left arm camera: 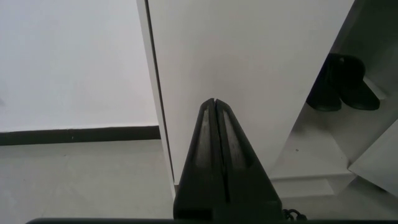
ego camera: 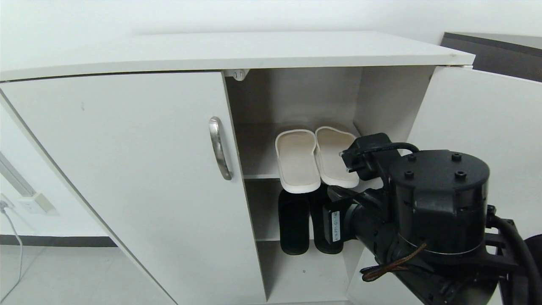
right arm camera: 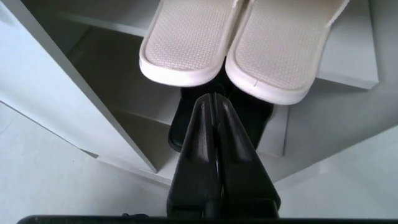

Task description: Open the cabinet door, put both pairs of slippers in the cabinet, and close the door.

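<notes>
Closing the door (ego camera: pixel 474 123) was your last step. Right gripper (right arm camera: pixel 214 98) sat pinched shut, empty. White slippers (right arm camera: pixel 186 43) lay just ahead of its jaws, black slippers (right arm camera: pixel 179 127) just beyond the tips. White heels overhung the shelf (ego camera: pixel 258 169), so the door could catch them. Left gripper (left arm camera: pixel 214 102) was also shut.

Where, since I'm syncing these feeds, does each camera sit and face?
Head view: on the head, facing forward and down at the open cabinet; right arm at lower right.
Left wrist view: on the left wrist, facing past the shut left gripper at the closed door.
Right wrist view: on the right wrist, facing past the shut right gripper at white slippers above black slippers.
Shared: black slippers, in all three.
</notes>
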Motion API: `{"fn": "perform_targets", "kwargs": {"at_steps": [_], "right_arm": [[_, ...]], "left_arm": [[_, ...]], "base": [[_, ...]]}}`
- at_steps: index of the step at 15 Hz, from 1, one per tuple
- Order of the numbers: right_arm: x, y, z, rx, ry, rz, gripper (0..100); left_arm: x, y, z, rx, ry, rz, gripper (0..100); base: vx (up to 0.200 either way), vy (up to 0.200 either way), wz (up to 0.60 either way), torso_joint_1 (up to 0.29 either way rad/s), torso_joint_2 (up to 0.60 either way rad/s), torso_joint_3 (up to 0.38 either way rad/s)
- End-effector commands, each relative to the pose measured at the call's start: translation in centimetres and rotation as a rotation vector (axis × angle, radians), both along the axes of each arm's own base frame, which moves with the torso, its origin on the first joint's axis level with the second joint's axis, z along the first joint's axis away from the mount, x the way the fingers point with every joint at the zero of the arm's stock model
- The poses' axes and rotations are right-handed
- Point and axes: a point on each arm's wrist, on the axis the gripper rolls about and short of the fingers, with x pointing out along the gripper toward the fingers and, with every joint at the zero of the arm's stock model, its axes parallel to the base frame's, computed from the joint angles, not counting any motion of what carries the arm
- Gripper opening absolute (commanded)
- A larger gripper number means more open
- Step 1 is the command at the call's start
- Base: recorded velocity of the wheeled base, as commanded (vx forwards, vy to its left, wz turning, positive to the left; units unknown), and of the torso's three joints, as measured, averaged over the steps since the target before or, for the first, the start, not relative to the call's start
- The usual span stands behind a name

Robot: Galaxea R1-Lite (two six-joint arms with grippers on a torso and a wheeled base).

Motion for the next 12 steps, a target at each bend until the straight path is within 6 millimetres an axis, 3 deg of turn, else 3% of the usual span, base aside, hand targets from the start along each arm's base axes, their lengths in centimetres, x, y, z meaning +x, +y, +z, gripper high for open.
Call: {"fn": "perform_targets", "kwargs": {"at_steps": [1, 12], "right_arm": [[0.23, 0.22, -0.5, -0.011, 0.01, 0.003, 0], [0.39, 0.17, -0.88, 0.001, 0.016, 0.032, 0]], "left_arm": [[0.01, 0.0, 0.0, 0.002, 0.002, 0.001, 0], [0.01, 0.0, 0.0, 0.0, 0.002, 0.001, 0]], "base": [[0.0, 0.0, 0.0, 0.0, 0.0, 0.0], [-0.2, 0.0, 0.0, 0.003, 0.0, 0.002]]}}
